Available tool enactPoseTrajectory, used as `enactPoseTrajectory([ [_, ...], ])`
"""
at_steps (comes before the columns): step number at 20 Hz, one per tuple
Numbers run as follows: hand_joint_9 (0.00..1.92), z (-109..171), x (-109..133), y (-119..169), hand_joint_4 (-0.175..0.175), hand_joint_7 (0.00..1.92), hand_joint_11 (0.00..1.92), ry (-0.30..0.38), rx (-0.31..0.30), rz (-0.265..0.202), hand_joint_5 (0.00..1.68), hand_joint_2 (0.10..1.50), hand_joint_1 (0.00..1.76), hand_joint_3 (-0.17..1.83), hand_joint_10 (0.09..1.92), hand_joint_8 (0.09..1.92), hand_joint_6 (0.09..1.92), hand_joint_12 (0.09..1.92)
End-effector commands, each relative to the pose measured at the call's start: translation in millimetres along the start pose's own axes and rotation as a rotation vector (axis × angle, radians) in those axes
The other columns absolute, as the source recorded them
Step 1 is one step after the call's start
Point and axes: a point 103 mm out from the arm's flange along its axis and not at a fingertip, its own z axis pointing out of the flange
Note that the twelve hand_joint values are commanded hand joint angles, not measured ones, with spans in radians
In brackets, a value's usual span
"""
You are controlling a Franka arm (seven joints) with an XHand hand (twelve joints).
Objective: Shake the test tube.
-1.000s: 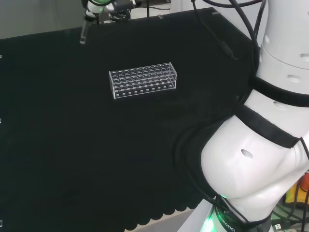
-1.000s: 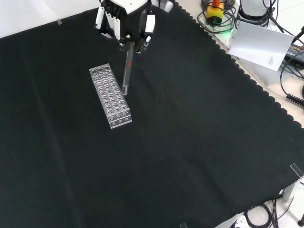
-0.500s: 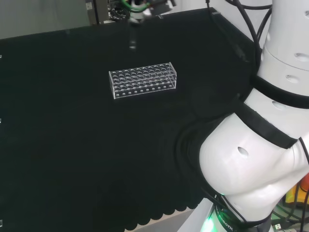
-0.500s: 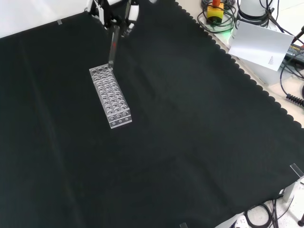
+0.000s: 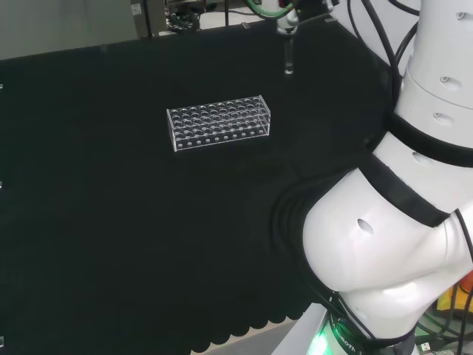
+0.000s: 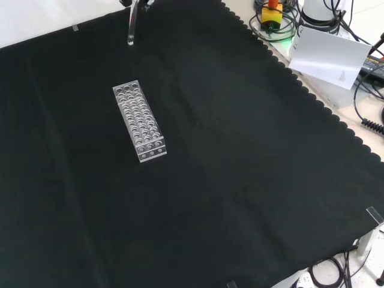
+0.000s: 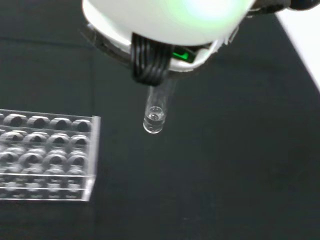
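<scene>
Test tube (image 7: 155, 112) hangs upright in my hand (image 5: 294, 10), above the worktop (image 6: 240, 180), clear of the rack (image 6: 139, 121); can't tell my fingers' closure.

- Clear glass test tube (image 7: 156, 114), colourless at its rounded tip.
- Clear see-through test tube rack (image 6: 139, 120), patterned with rows of round holes.
- Black cloth (image 6: 240, 180) over the table, scalloped along its edge.
- White hand (image 7: 165, 20), glowing green, with black cables.
</scene>
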Motion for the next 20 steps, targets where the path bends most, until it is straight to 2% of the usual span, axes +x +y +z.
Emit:
enactPoseTrajectory([
  [1, 1.65, -10.9, 18.0, 1.3, -0.175, 1.81, 0.92, 0.025, -0.026, -0.039, 1.43, 0.57, 1.23, 0.73, 0.39, 0.35, 0.41, 1.16],
  [3, 1.65, -15.3, 38.3, 1.2, -0.175, 1.81, 0.92, 0.041, -0.036, -0.085, 1.43, 0.57, 1.23, 0.73, 0.39, 0.35, 0.41, 1.16],
  [4, 1.65, -23.6, 74.5, -0.5, -0.175, 1.81, 0.92, 0.053, -0.059, -0.168, 1.43, 0.57, 1.23, 0.73, 0.39, 0.35, 0.41, 1.16],
  [5, 1.65, -28.9, 95.9, -1.9, -0.175, 1.81, 0.92, 0.055, -0.073, -0.216, 1.43, 0.57, 1.23, 0.73, 0.39, 0.35, 0.41, 1.16],
  [9, 1.65, -46.9, 150.0, -6.7, -0.175, 1.81, 0.92, 0.066, -0.110, -0.342, 1.43, 0.57, 1.23, 0.73, 0.39, 0.35, 0.41, 1.16],
  [15, 1.65, -71.9, 202.1, -18.6, -0.175, 1.81, 0.92, 0.098, -0.160, -0.452, 1.43, 0.57, 1.23, 0.73, 0.39, 0.35, 0.41, 1.16],
  [20, 1.65, -86.7, 225.7, -28.7, -0.175, 1.81, 0.92, 0.140, -0.183, -0.517, 1.43, 0.57, 1.23, 0.74, 0.39, 0.35, 0.41, 1.16],
])
